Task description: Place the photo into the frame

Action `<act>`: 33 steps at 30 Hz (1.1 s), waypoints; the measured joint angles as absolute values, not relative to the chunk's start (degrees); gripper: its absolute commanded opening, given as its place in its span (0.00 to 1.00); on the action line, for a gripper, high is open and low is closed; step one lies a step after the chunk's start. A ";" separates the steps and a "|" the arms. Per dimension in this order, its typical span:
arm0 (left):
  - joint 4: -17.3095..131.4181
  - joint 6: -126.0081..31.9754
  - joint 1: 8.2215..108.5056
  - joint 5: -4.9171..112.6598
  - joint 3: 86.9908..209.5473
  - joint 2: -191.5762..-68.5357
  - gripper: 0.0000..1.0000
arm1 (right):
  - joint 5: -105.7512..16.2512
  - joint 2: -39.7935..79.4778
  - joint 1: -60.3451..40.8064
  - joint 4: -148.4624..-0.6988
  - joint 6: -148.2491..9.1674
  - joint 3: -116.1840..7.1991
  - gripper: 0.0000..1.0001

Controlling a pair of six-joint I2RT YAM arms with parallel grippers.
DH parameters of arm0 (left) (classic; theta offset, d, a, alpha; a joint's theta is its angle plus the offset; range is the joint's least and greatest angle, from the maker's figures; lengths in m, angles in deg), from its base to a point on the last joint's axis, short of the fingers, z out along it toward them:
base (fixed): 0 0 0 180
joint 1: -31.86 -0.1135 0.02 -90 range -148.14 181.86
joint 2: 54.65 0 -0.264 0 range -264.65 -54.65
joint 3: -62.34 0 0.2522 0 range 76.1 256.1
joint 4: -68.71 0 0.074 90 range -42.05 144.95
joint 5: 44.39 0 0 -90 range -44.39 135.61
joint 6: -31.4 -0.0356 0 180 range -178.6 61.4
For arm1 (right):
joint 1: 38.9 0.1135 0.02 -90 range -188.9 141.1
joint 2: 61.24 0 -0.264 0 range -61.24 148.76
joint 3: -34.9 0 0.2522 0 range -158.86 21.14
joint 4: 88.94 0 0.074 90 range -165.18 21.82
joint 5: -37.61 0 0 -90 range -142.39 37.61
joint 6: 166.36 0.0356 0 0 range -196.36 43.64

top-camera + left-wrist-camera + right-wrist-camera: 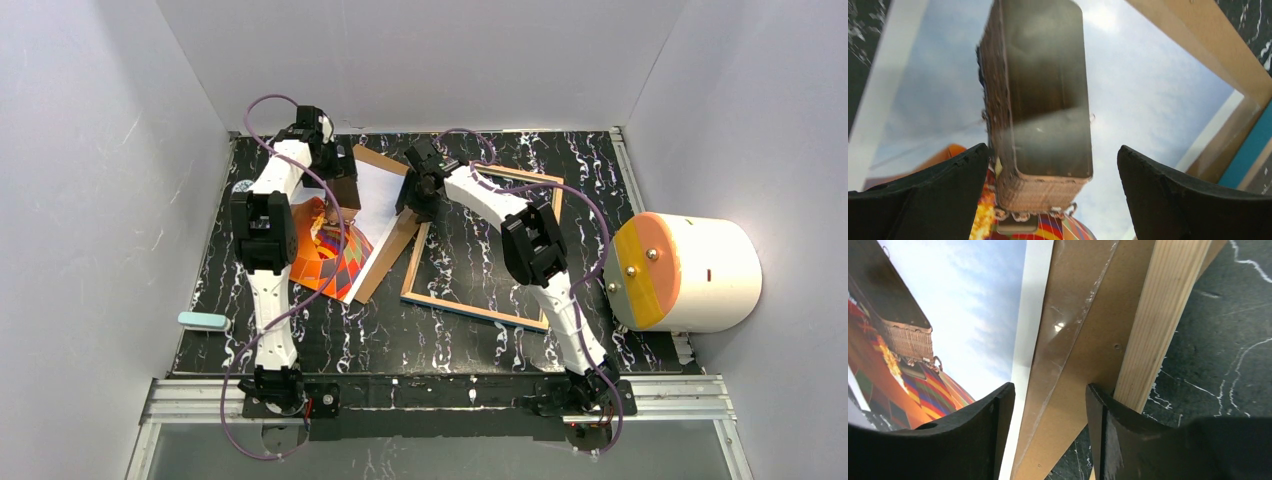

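Note:
The photo (332,262) of the orange-red balloon lies face up on the brown backing board (386,258), left of centre. The frame (476,301) lies flat to its right, wood-coloured back up. My left gripper (337,192) hovers open over the photo (1148,100), with the printed basket between its fingers (938,195). My right gripper (416,203) is open and straddles the board's right edge (1083,340), one finger over the photo's white margin (1025,315), the other over the frame's wood rail (1163,315). The frame's blue rim (1250,150) shows in the left wrist view.
A large white cylinder with an orange end (690,272) lies at the table's right edge. A small light-blue bar (203,321) lies at the near left edge. White walls enclose the black marbled table (460,340) on three sides.

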State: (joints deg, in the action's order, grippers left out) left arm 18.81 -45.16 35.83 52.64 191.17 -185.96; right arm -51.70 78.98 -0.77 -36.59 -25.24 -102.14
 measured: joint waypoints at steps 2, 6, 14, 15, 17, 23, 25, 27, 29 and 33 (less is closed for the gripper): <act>18.48 -46.19 35.42 52.46 193.59 -187.57 0.98 | -52.93 79.73 -0.64 -34.62 -25.09 -104.07 0.68; 18.46 -48.42 34.48 52.48 197.11 -189.98 0.98 | -54.72 80.06 -0.22 -32.02 -24.48 -105.46 0.74; 20.69 -51.77 33.03 51.48 197.90 -190.48 0.98 | -54.92 80.06 0.15 -28.59 -22.25 -105.51 0.75; 21.13 -52.18 32.88 51.19 197.90 -190.55 0.98 | -54.43 80.06 0.15 -28.39 -21.92 -105.51 0.76; 22.24 -52.88 32.62 50.69 197.90 -190.87 0.98 | -53.69 80.16 0.13 -28.11 -21.22 -105.51 0.76; 24.08 -53.75 31.35 49.03 196.65 -193.15 0.98 | -51.46 80.80 -0.11 -27.71 -20.00 -106.23 0.75; 24.49 -54.02 30.74 47.00 195.21 -193.34 0.98 | -50.81 80.91 -0.33 -27.65 -19.45 -106.27 0.75; 25.26 -54.13 30.35 44.62 194.53 -193.34 0.98 | -50.46 81.00 -0.50 -27.63 -19.08 -106.27 0.75; 26.90 -54.28 30.15 41.93 194.07 -193.19 0.98 | -50.24 81.06 -0.64 -27.50 -18.71 -106.38 0.74; 29.32 -54.52 30.04 38.23 192.72 -192.64 0.98 | -50.02 81.56 -0.77 -26.95 -18.25 -107.15 0.74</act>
State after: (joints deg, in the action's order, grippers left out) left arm 29.32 -54.52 30.04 38.23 192.72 -192.64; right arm -50.02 81.56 -0.77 -26.95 -18.25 -107.15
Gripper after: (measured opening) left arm 0.983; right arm 0.742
